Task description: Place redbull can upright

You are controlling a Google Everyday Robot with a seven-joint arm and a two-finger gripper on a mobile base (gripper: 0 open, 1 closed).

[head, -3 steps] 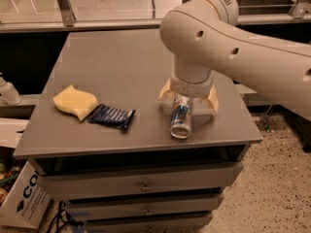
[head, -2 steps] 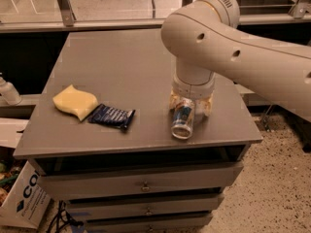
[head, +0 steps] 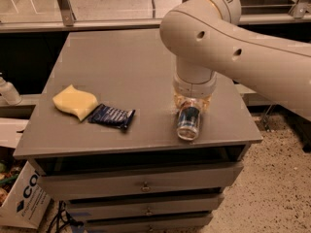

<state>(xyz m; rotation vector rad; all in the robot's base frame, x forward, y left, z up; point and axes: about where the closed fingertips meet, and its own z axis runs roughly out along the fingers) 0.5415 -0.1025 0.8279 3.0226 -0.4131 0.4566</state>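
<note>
The redbull can [head: 188,122] lies on its side near the front right of the grey table [head: 121,67], its silver end pointing toward the camera. My gripper [head: 192,103] comes down from above over the can's far half. Its pale fingers are closing in on both sides of the can. The large cream arm [head: 228,42] hides the far end of the can.
A yellow sponge [head: 74,102] and a dark blue snack wrapper [head: 112,116] lie at the front left of the table. The table has drawers [head: 141,184] below. A cardboard box [head: 22,198] stands on the floor at left, and a white bottle [head: 8,92] on a ledge.
The fingers stood wide apart on either side of the can and have drawn in toward it. The can still lies on the table but has shifted slightly to the right.
</note>
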